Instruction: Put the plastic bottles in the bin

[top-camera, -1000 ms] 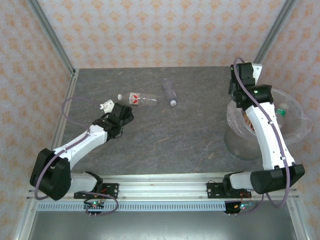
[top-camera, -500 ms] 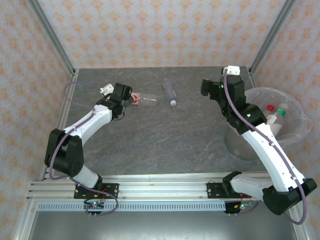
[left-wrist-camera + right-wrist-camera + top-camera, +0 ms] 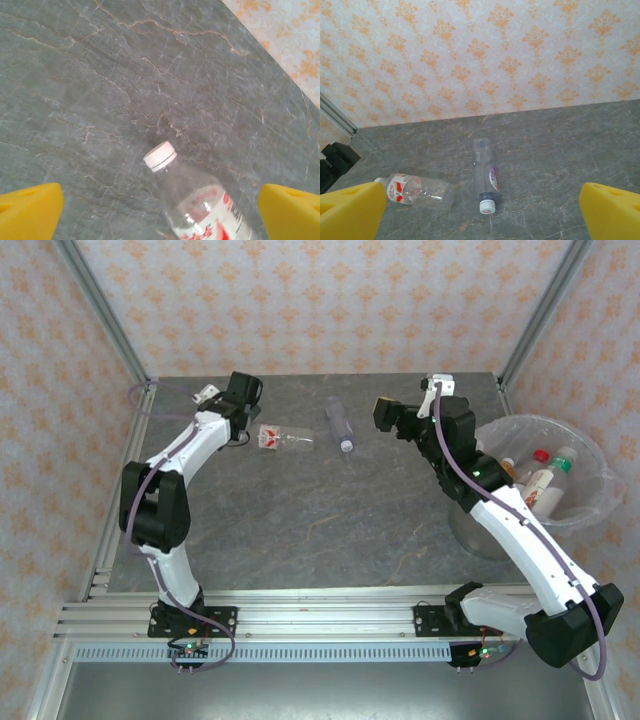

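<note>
Red-labelled bottle [image 3: 200,210]: lying on table [image 3: 300,530], near left gripper [image 3: 160,212], jaws spread wide. Purple-labelled bottle [image 3: 486,175]: lying ahead of right gripper [image 3: 481,212], likewise spread. Bin [image 3: 590,455]: far right. Fingers are best lowered astride the body before being closed.

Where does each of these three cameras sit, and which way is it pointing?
Top external: high behind the arm bases, looking down on the table, left arm, right arm and bin.
Left wrist: on the left arm, looking down close at the red-labelled bottle; left gripper's yellow fingertips in the bottom corners.
Right wrist: on the right arm, facing across the table toward the patterned wall; right gripper's yellow fingertips likewise.
Shared: both wrist views catch that red-labelled bottle; right wrist and top also share the purple-labelled bottle.
</note>
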